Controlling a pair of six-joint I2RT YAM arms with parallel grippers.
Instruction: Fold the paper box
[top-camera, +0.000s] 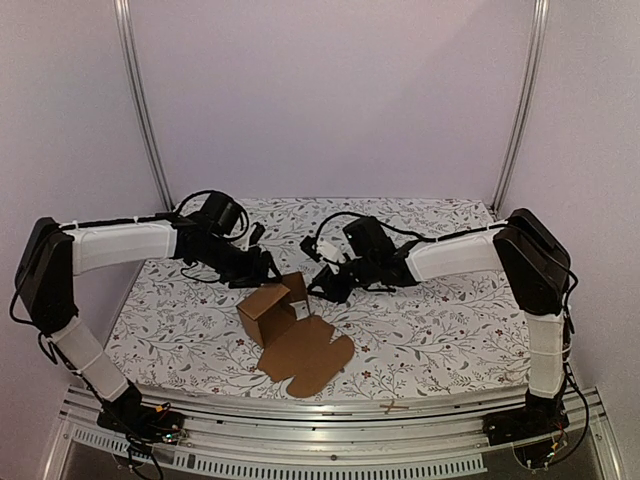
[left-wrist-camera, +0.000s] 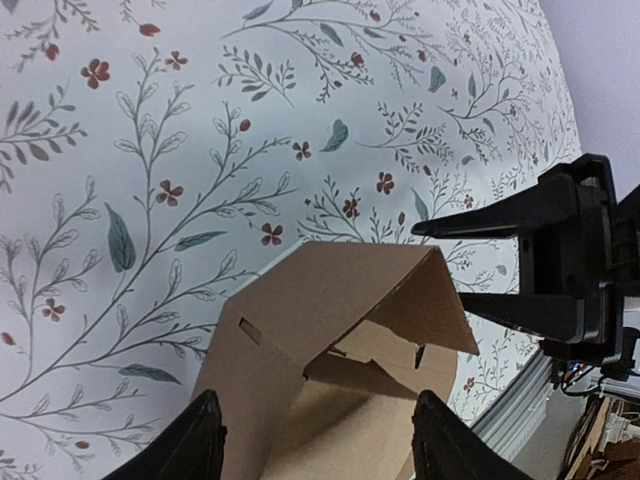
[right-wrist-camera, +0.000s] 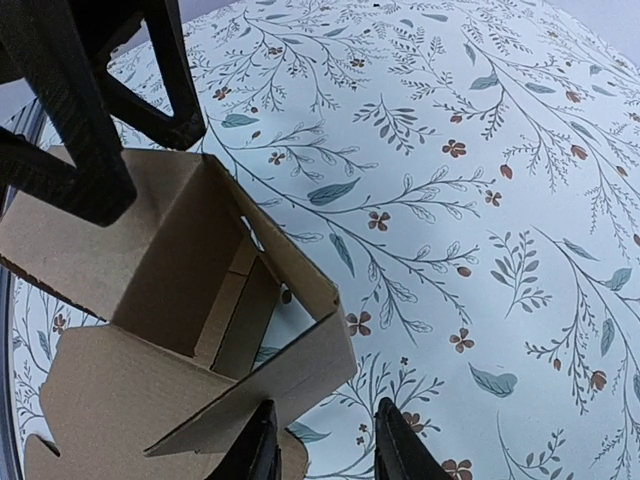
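The paper box is brown corrugated cardboard, part folded into a small open carton on the floral cloth. A flat flap lies spread toward the near edge. My left gripper stands just behind the carton and my right gripper is at its right side. In the left wrist view the box has a raised wall with a slot, and my left gripper is open, its fingers straddling the near part. In the right wrist view the box shows its open inside. My right gripper is open beside its corner, only cloth between the fingers.
The floral tablecloth covers the table. A metal rail runs along the near edge. Two upright posts stand at the back corners against white walls. The two grippers are close together over the carton.
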